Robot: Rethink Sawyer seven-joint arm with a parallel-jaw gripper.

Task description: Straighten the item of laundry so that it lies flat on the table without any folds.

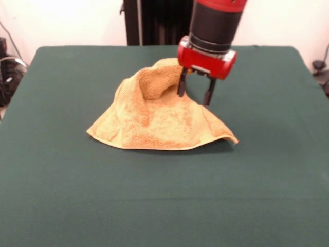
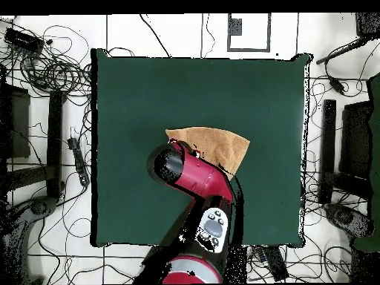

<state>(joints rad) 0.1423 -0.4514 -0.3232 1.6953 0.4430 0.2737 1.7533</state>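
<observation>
Orange-tan towel (image 1: 154,121) bunched mid-table, tool (image 1: 195,91) above it, green table (image 1: 164,206) bare all round

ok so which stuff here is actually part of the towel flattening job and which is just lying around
Part of the job:
- towel, bunched and folded, not flat
- green table it lies on
- gripper, fingers apart, over the towel's raised far part

Just lying about:
- tangled cables on the floor beside the table
- dark equipment off the table's other side
</observation>
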